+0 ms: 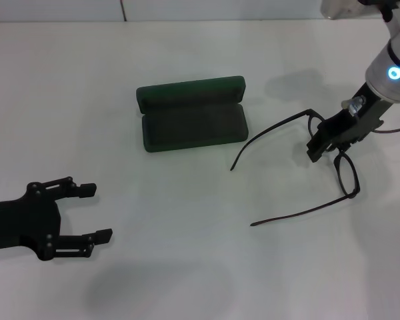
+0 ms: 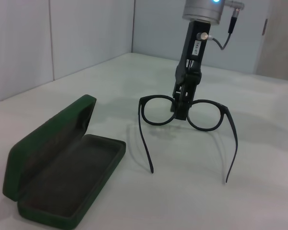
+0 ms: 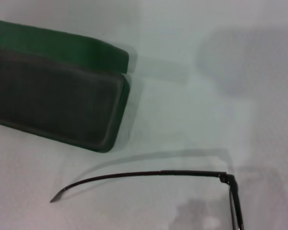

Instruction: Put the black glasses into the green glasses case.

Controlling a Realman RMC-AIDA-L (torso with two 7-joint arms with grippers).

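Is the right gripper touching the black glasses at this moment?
Not touching yet. The left wrist view shows the right gripper still open around the bridge of the black glasses.

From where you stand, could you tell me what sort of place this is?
Probably a robot test bench in a lab: a bare white table with plain pale walls, holding only the open green glasses case and the black glasses.

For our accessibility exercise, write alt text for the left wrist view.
The right gripper is open around the bridge of the black glasses, temple arms unfolded, on a white table. Beside them the green glasses case lies open and empty.
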